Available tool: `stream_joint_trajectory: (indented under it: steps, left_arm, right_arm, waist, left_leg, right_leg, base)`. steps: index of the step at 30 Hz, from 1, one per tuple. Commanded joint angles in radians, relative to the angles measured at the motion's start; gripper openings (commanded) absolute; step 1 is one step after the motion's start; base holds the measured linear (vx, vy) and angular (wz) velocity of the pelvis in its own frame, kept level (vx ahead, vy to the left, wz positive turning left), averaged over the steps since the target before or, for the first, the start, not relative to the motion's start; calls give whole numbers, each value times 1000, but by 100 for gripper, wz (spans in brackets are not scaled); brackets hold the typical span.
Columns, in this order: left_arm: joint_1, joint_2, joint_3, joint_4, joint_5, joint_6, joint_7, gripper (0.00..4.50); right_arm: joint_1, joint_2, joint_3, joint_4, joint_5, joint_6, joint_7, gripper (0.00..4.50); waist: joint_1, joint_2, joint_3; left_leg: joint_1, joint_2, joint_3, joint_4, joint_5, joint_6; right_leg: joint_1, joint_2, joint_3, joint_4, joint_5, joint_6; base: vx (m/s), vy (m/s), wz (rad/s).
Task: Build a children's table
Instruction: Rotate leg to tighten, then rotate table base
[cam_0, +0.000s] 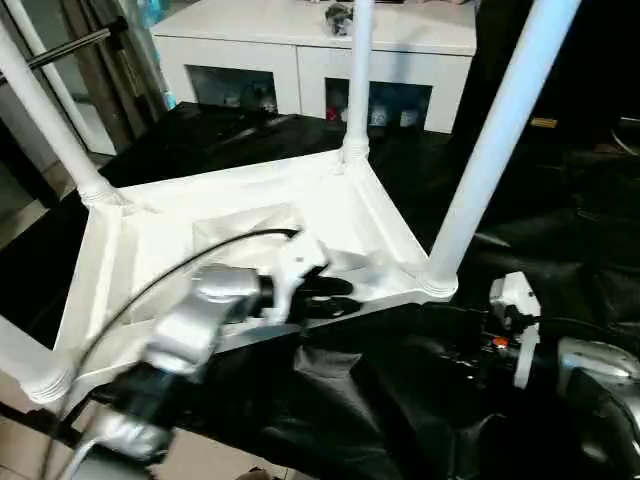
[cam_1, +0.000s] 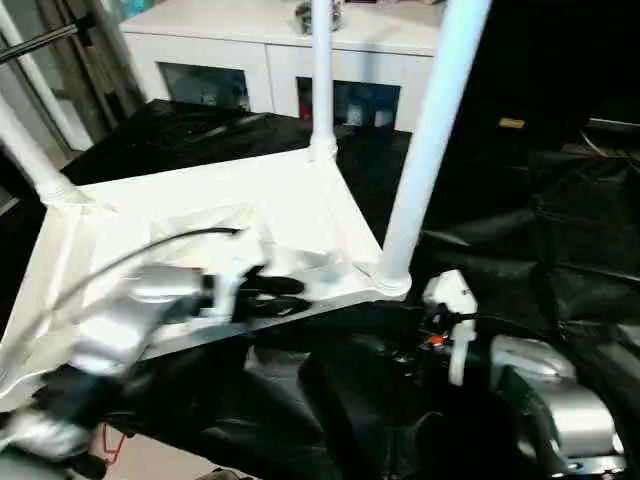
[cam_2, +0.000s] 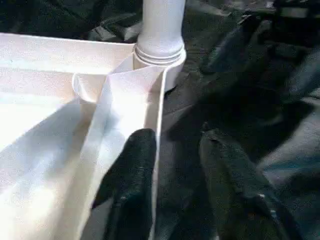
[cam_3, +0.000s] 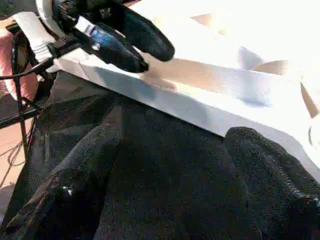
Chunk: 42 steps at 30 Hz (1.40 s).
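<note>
Head views: tabletop (cam_0: 250, 235) lies upside down on a black cloth (cam_0: 400, 400), ribbed underside up. Four legs stand in the corner sockets; nearest right leg (cam_0: 490, 150) rises steeply. Left gripper (cam_0: 325, 297) sits at the tabletop's near edge, fingers straddling the rim. Right gripper (cam_1: 400, 350) hovers low over the cloth, near the right corner socket, apart from it.

Left wrist view: fingers (cam_2: 130, 185) parted, one inside the rim, one outside, gripping nothing firmly that I can see.

Right wrist view: right fingers (cam_3: 75, 185) spread wide, empty, facing the tabletop's side wall.

Judgement: legs all fitted; the step is likely flipping the table upright. Next needs both grippers clamped on the rim.
</note>
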Motion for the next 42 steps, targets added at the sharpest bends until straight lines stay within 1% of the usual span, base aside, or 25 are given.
stream_joint_trajectory:
  steps: [1,6,10,14,15,16,17,18,19,20,21,22,24,25,27,28,30,33,35,36,37,38,39,40,42]
  left_arm:
    - [12,19,18,-41,-22,31,-5,189]
    - [67,73,39,-158,-69,111,-20,229]
    - [134,127,72,-239,-82,162,-10,267]
    - [231,169,140,-333,-113,211,35,283]
    - [233,170,141,-334,-113,212,36,298]
    - [262,178,161,-358,-119,225,46,308]
    - [321,192,201,-401,-128,246,71,313]
    - [321,192,201,-402,-128,246,71,317]
    - [338,198,212,-413,-131,251,77,327]
    - [380,218,235,-433,-134,255,77,351]
    - [391,223,241,-438,-135,255,77,354]
    - [414,232,255,-446,-133,256,82,354]
    - [449,248,274,-458,-128,259,93,363]
    - [463,258,276,-460,-121,257,94,378]
    - [494,285,274,-469,-114,273,108,396]
    - [509,295,273,-471,-113,281,114,400]
    - [540,313,266,-471,-111,284,117,418]
    - [566,319,250,-442,-96,263,124,439]
    - [566,317,239,-406,-80,239,135,448]
    - [565,317,236,-397,-76,233,140,448]
    - [558,316,232,-371,-68,218,150,448]
    - [554,314,231,-358,-68,212,158,448]
    - [554,314,231,-358,-68,212,158,448]
    - [547,312,227,-346,-70,206,167,448]
    - [548,313,223,-347,-69,205,175,448]
  right_arm:
    - [-16,16,1,-4,8,-10,-17,378]
    - [-48,77,8,-13,22,-16,-67,378]
    - [-75,140,49,-9,-7,-40,-113,378]
    - [-128,259,85,50,-73,-90,-233,378]
    - [-129,261,86,52,-74,-91,-236,378]
    - [-144,297,90,81,-94,-112,-279,378]
    - [-177,363,88,152,-127,-155,-365,378]
    - [-177,363,88,153,-127,-156,-366,378]
    - [-187,379,85,175,-137,-165,-394,378]
    - [-208,415,71,228,-150,-192,-452,378]
    - [-213,424,67,241,-152,-197,-467,378]
    - [-228,443,55,275,-162,-214,-509,378]
    - [-250,472,36,326,-176,-246,-571,378]
    - [-258,483,23,345,-172,-255,-590,378]
    - [-292,506,-12,416,-176,-290,-655,378]
    - [-310,513,-29,451,-178,-303,-684,378]
    - [-343,516,-49,516,-194,-339,-735,378]
    - [-383,503,-67,589,-220,-377,-787,378]
    - [-405,493,-84,625,-227,-397,-814,378]
    - [-412,490,-90,636,-227,-403,-822,378]
    - [-433,479,-106,667,-228,-417,-847,378]
    - [-449,469,-118,694,-230,-434,-866,378]
    - [-449,469,-118,694,-230,-434,-866,378]
    - [-477,453,-139,743,-230,-453,-900,378]
    - [-493,441,-148,771,-229,-467,-913,378]
  waist:
    - [1,-24,-56]
    - [-3,-18,-58]
    - [-9,-16,-55]
    - [-16,-8,-52]
    - [-18,-6,-52]
    - [-17,-5,-51]
    - [-23,-1,-51]
    - [-27,-4,-47]
    - [-29,-2,-49]
    - [-32,8,-48]
    - [-34,6,-48]
    - [-33,6,-50]
    - [-36,6,-50]
    - [-34,10,-51]
    - [-32,11,-51]
    - [-35,16,-50]
    - [-38,16,-49]
    - [-37,12,-48]
    - [-34,13,-48]
    - [-34,5,-47]
    - [-32,9,-47]
    - [-35,-1,-49]
    - [-32,3,-50]
    - [-31,4,-49]
    - [-31,3,-49]
  left_leg:
    - [11,30,-6,-68,-130,78]
    - [11,29,-7,-67,-108,79]
    - [11,27,-6,-71,-138,66]
    - [17,29,-7,-78,-186,29]
    - [19,29,-7,-80,-196,22]
    - [20,28,-7,-82,-214,11]
    - [22,30,-8,-84,-233,-3]
    - [14,27,-9,-88,-241,-5]
    - [20,25,-9,-88,-255,-13]
    - [24,27,-9,-88,-265,-20]
    - [19,25,-11,-89,-264,-22]
    - [22,24,-10,-89,-266,-22]
    - [17,22,-10,-90,-255,-23]
    - [25,23,-9,-88,-257,-21]
    - [24,23,-9,-88,-251,-20]
    - [20,21,-11,-91,-262,-23]
    - [24,22,-11,-91,-285,-30]
    - [27,21,-8,-90,-299,-32]
    - [34,20,-8,-90,-325,-36]
    - [35,20,-6,-90,-326,-35]
    - [34,19,-6,-90,-328,-34]
    - [31,18,-7,-89,-315,-33]
    - [32,18,-7,-89,-310,-33]
    - [36,20,-5,-88,-314,-34]
    - [36,19,-4,-87,-324,-38]
  right_leg:
    - [45,-46,35,-72,-162,-217]
    - [46,-41,33,-64,-109,-232]
    - [44,-39,34,-67,-138,-226]
    - [37,-37,34,-71,-190,-212]
    - [34,-37,34,-71,-197,-214]
    - [35,-35,35,-72,-215,-205]
    - [29,-37,36,-70,-208,-213]
    - [33,-37,35,-72,-221,-210]
    - [33,-34,35,-75,-234,-196]
    - [27,-33,37,-75,-211,-202]
    - [32,-34,35,-73,-208,-201]
    - [33,-31,35,-72,-200,-197]
    - [35,-32,35,-70,-179,-200]
    - [30,-30,36,-70,-169,-200]
    - [31,-30,36,-67,-153,-200]
    - [36,-31,35,-66,-163,-200]
    - [32,-31,35,-67,-177,-201]
    - [28,-30,38,-71,-200,-197]
    - [23,-28,41,-75,-234,-186]
    - [21,-27,42,-77,-237,-182]
    - [22,-28,44,-75,-243,-176]
    - [25,-28,45,-73,-249,-170]
    - [24,-29,46,-72,-250,-168]
    - [18,-27,48,-76,-252,-164]
    - [18,-26,49,-75,-252,-166]
  base:
    - [0,0,0]
    - [0,0,0]
    - [0,0,0]
    - [0,0,0]
    - [0,0,0]
    - [0,0,0]
    - [0,0,0]
    - [0,0,0]
    - [0,0,0]
    - [0,0,0]
    - [0,0,0]
    - [0,0,0]
    - [0,0,0]
    - [0,0,0]
    - [0,0,0]
    - [0,0,0]
    - [0,0,0]
    - [0,0,0]
    - [0,0,0]
    - [0,0,0]
    - [0,0,0]
    - [0,0,0]
    - [0,0,0]
    - [0,0,0]
    - [0,0,0]
